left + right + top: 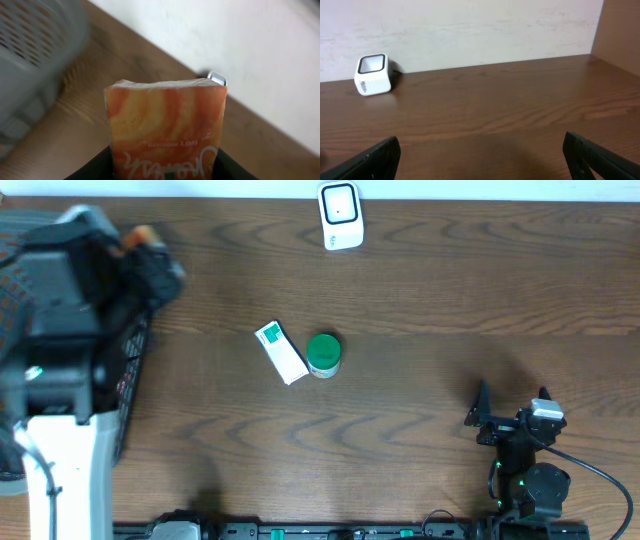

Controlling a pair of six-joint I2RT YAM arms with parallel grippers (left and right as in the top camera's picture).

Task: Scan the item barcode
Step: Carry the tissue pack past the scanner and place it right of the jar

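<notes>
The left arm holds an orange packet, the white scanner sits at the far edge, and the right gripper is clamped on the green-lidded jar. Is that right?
Not the last part. The right gripper is open and empty, as the right wrist view shows; the green-lidded jar stands mid-table. The left gripper does hold the orange packet, and the white scanner sits at the far edge.

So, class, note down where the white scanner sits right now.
In the overhead view the white scanner stands at the far edge of the table, near the middle, beyond the green-lidded jar and apart from it.
</notes>
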